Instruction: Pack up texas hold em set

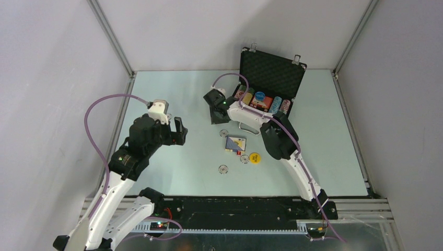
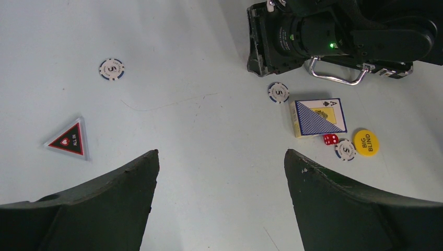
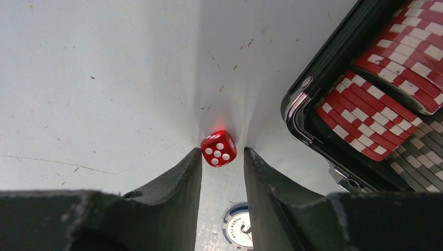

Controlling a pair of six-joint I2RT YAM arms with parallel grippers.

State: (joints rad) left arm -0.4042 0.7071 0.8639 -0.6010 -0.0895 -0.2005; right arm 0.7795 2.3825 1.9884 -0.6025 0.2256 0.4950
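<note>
right gripper (image 3: 221,157), jaws narrowly parted, with a small red white-spotted die (image 3: 218,148) apparently loose at its tips, just left of the open black chip-filled case (image 3: 295,107); left gripper (image 2: 219,159) wide, well apart.

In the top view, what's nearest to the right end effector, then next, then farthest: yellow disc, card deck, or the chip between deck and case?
1. Chip, right beside the right end effector.
2. Card deck, a little nearer the robot's bases.
3. Yellow disc, beyond the deck, toward the right.
</note>
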